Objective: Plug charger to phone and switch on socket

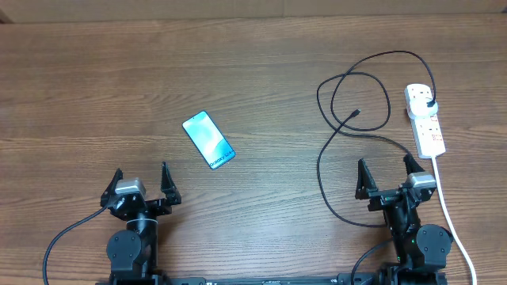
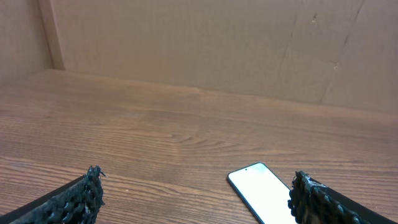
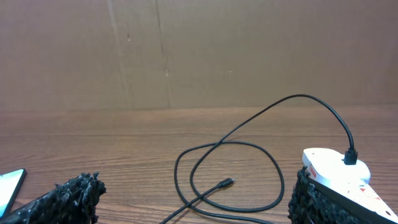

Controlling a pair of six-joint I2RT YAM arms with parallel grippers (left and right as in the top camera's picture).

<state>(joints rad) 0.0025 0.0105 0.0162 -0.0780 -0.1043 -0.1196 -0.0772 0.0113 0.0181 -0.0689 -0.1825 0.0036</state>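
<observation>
Left fingers (image 1: 167,184) and right fingers (image 1: 364,180) are both spread wide, gripping nothing. Phone (image 1: 208,140) lies on the bench (image 1: 261,79) ahead of the left fingers, slightly right. Charger (image 1: 356,115) loops ahead of the right fingers, plugged into the socket (image 1: 425,119).

Table (image 1: 238,63): mid-brown, wood-grain streaks throughout; phone (image 1: 208,140): cyan screen, dark rim, small dark lettering near one end; the screen reads white in the left wrist view; charger (image 3: 302,96): black along its full run, tip and plug included; socket (image 1: 425,119): white body, red markings on its face; its cord (image 1: 452,218): white; left claw (image 1: 142,170) and right claw (image 1: 385,161): black, rough-textured fingers, pale grey block behind each; backdrop wall (image 2: 217,43): plain tan cardboard.
</observation>
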